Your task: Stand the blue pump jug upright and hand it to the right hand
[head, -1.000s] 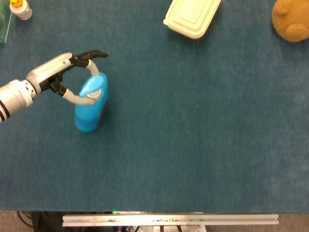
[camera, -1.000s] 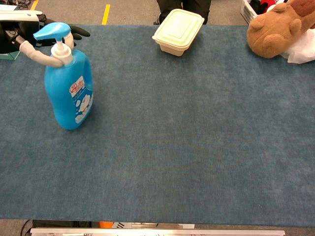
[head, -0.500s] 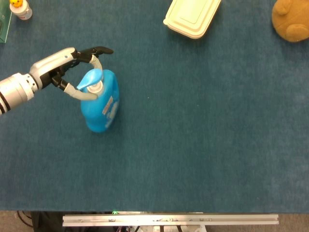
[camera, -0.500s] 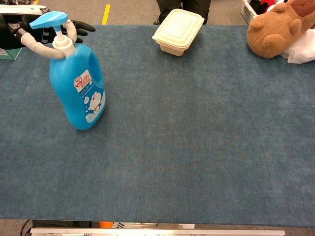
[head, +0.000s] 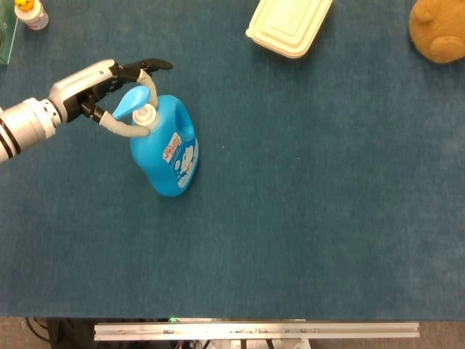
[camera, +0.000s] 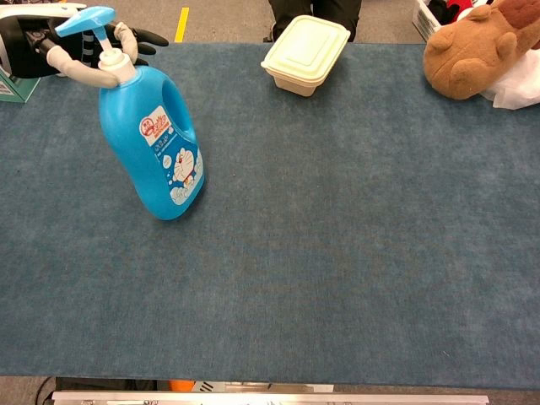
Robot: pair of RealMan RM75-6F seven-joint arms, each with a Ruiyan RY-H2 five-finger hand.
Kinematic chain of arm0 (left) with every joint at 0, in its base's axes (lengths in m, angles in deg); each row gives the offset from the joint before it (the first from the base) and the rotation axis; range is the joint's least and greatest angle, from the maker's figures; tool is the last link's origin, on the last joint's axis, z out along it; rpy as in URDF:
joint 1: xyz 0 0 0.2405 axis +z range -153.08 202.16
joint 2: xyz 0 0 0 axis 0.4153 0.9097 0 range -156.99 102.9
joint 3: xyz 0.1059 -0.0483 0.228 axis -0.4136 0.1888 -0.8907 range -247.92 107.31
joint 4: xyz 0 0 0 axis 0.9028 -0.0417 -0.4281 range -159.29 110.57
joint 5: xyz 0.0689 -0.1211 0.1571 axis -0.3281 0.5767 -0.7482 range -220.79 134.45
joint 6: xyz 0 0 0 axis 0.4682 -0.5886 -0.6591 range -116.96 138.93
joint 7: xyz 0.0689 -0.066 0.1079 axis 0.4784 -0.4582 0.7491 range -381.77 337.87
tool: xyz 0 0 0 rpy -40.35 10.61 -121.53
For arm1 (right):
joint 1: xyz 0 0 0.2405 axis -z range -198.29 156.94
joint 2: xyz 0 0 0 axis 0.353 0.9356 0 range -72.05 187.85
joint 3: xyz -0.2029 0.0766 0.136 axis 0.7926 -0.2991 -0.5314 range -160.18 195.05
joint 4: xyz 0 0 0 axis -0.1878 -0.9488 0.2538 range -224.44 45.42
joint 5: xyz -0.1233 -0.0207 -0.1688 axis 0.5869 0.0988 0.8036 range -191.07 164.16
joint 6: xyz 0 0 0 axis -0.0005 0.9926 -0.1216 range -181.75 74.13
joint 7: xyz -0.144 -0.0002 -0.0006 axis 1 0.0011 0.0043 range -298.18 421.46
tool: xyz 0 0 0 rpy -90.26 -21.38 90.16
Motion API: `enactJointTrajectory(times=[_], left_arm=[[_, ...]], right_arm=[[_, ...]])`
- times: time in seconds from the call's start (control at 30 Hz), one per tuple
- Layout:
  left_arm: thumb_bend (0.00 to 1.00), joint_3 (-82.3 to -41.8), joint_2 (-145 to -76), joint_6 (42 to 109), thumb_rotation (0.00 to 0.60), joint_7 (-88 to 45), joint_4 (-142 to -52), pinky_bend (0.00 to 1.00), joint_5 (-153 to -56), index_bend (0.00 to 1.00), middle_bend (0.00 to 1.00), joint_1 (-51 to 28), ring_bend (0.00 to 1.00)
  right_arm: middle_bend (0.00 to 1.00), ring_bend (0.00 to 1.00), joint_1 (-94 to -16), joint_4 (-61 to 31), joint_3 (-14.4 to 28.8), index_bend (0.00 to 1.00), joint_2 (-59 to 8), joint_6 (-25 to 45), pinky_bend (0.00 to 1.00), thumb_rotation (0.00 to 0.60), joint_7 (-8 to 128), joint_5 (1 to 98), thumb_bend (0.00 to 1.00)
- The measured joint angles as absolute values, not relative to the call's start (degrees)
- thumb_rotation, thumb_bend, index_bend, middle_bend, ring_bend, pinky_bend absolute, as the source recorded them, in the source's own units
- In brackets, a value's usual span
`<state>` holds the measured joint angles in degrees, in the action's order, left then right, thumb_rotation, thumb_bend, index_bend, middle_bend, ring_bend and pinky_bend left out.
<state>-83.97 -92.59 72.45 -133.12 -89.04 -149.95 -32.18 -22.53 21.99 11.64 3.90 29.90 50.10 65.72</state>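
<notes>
- A robot test lab is suggested.
- A blue felt-covered table (camera: 354, 253) is edged by an aluminium rail (head: 254, 331).
- Yellow floor tape (camera: 181, 24) is seen behind.

Blue carpeted table (camera: 354, 253), grey floor (camera: 228, 17)

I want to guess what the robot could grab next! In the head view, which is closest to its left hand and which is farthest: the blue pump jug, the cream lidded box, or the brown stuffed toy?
1. Blue pump jug: held by the left hand, at left.
2. Cream lidded box: top middle.
3. Brown stuffed toy: top right corner.
</notes>
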Motion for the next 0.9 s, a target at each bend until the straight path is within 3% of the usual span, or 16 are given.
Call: enactJointTrajectory(times=[0.47,0.9], left_arm=[[0.2,-84.83,-96.42,74.21,0.6,-137.49,-83.35,0.0,-148.43,0.62,0.09,-32.5,0.0],[0.2,-85.93,-98.61,76.45,0.6,-138.96,-79.77,0.0,-147.11,0.55,0.07,-30.33,0.0]], right_arm=[[0.22,0.11,-22.36,22.34,11.54,0.08,3.86,30.08,0.24,0.6,50.76,65.56,0.08],[0.22,0.11,-22.45,22.76,11.4,0.08,3.86,30.0,0.24,0.6,51.32,65.58,0.08]])
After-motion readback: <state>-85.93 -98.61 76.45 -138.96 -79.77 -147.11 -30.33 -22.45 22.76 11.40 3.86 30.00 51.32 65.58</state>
